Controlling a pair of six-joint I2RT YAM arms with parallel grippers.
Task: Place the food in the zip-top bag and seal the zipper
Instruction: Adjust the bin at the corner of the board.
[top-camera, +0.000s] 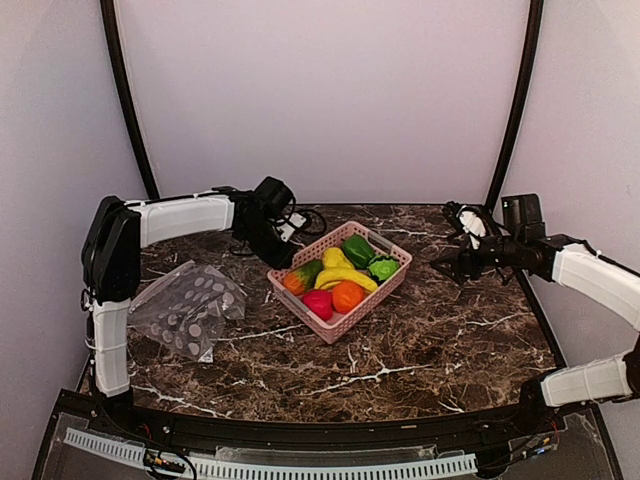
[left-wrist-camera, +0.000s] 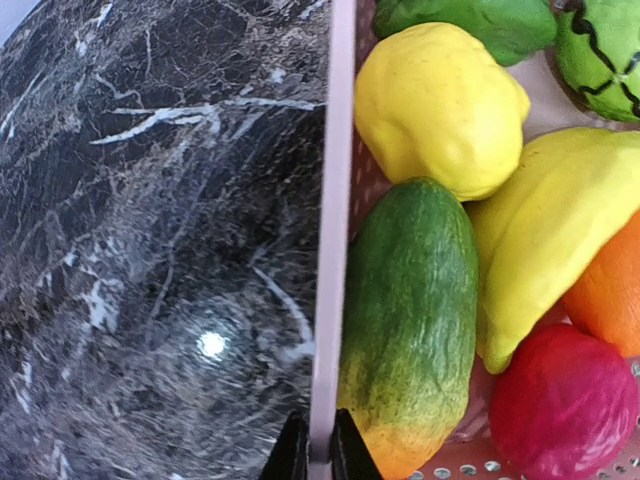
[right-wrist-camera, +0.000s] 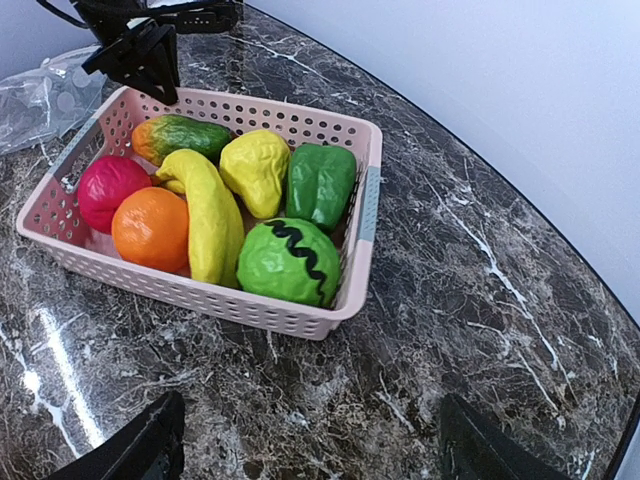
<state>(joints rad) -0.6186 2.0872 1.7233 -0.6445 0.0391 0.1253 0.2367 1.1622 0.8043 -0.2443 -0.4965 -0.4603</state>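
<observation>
- The pink basket (top-camera: 378, 298) stands in the middle of the dark marble table (top-camera: 450, 345), and all the food lies inside it.
- In the basket's far row are a green piece fading to orange (right-wrist-camera: 180, 135), a yellow pepper (right-wrist-camera: 255, 170) and a green pepper (right-wrist-camera: 320, 185).
- In the basket's near row are a red-pink ball (right-wrist-camera: 105, 190), an orange (right-wrist-camera: 150, 228), a banana (right-wrist-camera: 205, 215) and a round green piece (right-wrist-camera: 290, 262) marked with a black zigzag line.
- The left gripper (left-wrist-camera: 321, 458) is at the basket's far left corner. Its fingers (left-wrist-camera: 293, 455) are pinched together on the thin pink rim, one outside the wall and one inside, beside the green-and-orange piece.
- The right gripper (right-wrist-camera: 310, 435) hovers off the basket's right side, well apart from it. Its jaws are spread wide and hold nothing.
- The zip-top bag (top-camera: 190, 305) lies crumpled on the table left of the basket, not touching it. It is clear plastic printed with pale oval dots.
- The zipper is too small to make out.
</observation>
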